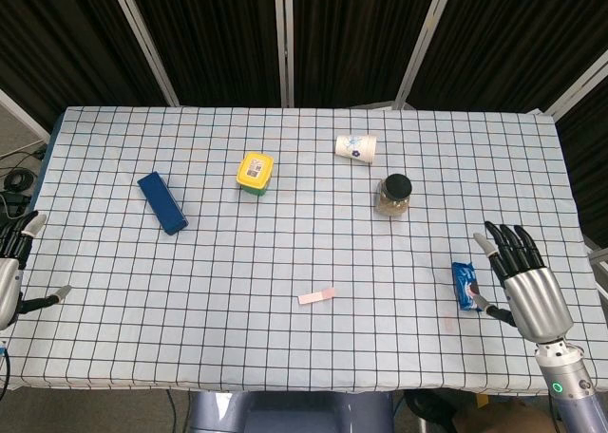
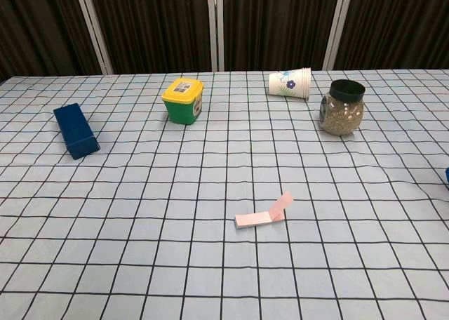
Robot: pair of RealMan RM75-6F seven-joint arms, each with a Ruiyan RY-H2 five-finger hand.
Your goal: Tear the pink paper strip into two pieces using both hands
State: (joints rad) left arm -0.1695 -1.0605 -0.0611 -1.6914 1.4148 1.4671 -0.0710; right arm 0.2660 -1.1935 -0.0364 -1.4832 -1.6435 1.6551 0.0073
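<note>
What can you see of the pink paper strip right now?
The pink paper strip is a small pale pink slip, thin like paper, in one piece. It lies on the checked tablecloth near the front edge, roughly centred. In the chest view most of it sits flat while its right end is folded up off the cloth. Nothing touches it: the left hand and right hand are both far off at the table's sides.

Pink paper strip [image 2: 263, 215], short, untorn, lying on the checked cloth, one end folded upward

left hand [image 1: 11, 262] cut off by frame edge, blue packet [image 2: 447, 174] barely visible at chest-view edge
</note>
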